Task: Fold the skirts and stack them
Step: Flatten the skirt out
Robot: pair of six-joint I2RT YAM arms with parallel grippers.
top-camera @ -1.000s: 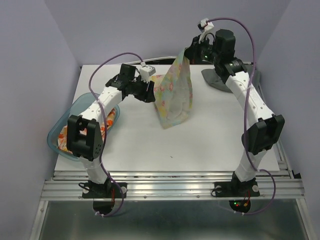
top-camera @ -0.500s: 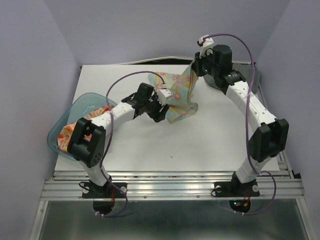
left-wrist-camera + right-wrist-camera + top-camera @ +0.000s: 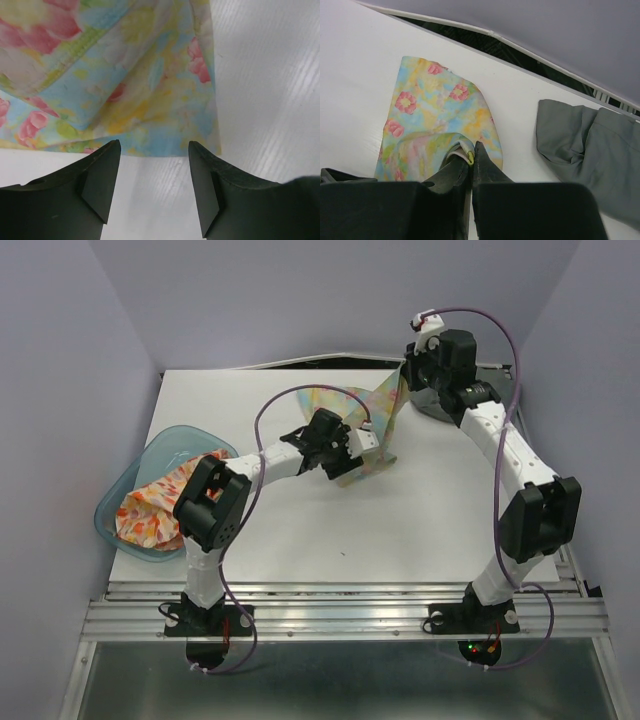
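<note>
The pale yellow and blue flowered skirt (image 3: 372, 416) lies on the white desk (image 3: 300, 530), at the far side and a little right of the middle. One corner of it is drawn up toward the far right. There the right pincer (image 3: 472, 150) is closed tight on a fold of the cloth; in the right wrist view a bit of pale hem shows between its dark fingers (image 3: 487, 172). The rest of the skirt spreads below on the desk to the left.

The left arm reaches across from the near left to the near edge of this skirt. The left pincer (image 3: 155, 145) stands open with its two fingers well apart and nothing between them. It sits low over bare desk, and the hem of the flowered skirt lies just beyond the fingertips.

The dark grey skirt (image 3: 592, 155) lies rumpled at the far right of the desk, near the flowered one but apart from it. The white skirt with orange-red flowers (image 3: 160, 508) is bunched inside the blue plastic basin (image 3: 112, 490) at the left edge of the desk.
</note>
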